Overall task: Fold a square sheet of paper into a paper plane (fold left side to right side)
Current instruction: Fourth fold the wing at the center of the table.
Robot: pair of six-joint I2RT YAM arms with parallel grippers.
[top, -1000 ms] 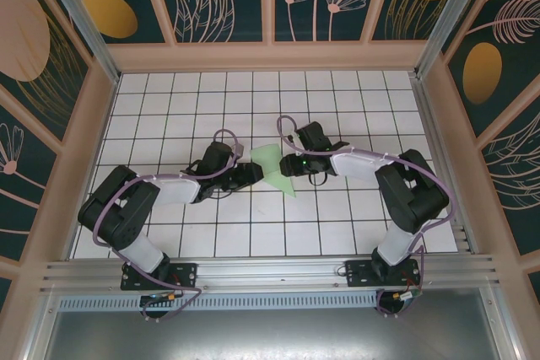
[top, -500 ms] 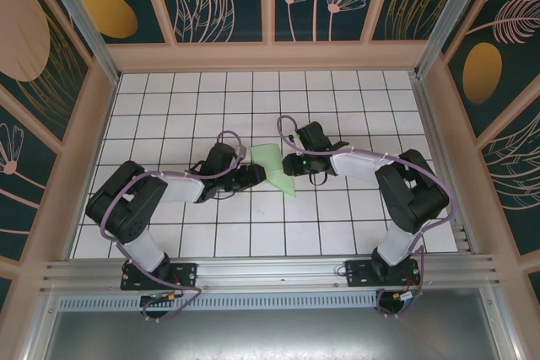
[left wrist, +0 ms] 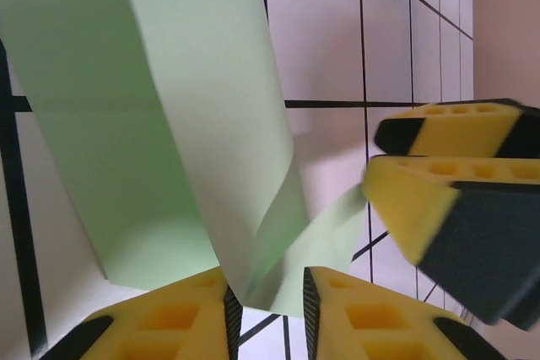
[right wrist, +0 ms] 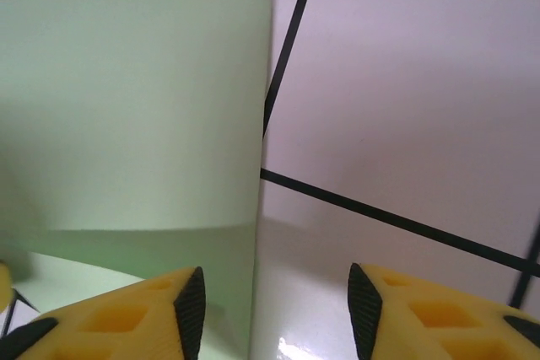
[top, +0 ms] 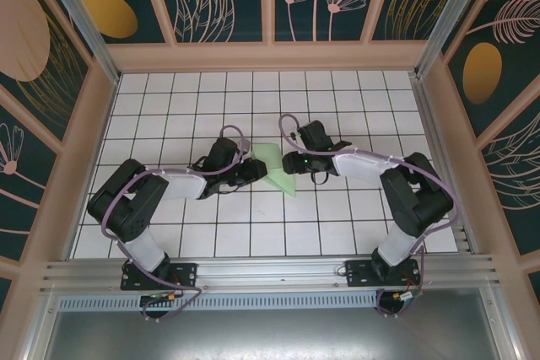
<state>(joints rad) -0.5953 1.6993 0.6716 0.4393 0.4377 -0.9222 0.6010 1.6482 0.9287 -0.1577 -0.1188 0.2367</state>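
The square sheet of paper [top: 275,167] lies mid-table, pale green and partly folded into a shape that points to the near right. My left gripper [top: 256,171] is at its left edge and my right gripper [top: 289,163] at its right edge. In the left wrist view a raised, curled flap of the sheet [left wrist: 211,124] runs down between my left gripper's [left wrist: 266,314] yellow fingers, which stand a narrow gap apart. The right gripper's fingers [left wrist: 430,200] show blurred at the right. In the right wrist view my right gripper [right wrist: 270,314] is open wide, with the paper's edge [right wrist: 135,107] by its left finger.
The white tiled floor [top: 337,99] with black grid lines spreads around the paper. Dark patterned panels in wooden frames [top: 270,56] fence it in at the back and sides. A metal rail [top: 270,271] carrying the arm bases runs along the near edge.
The left gripper's jaws have narrowed around the paper flap and the arm has edged right. The right gripper's jaws have widened. The paper has stayed in place.
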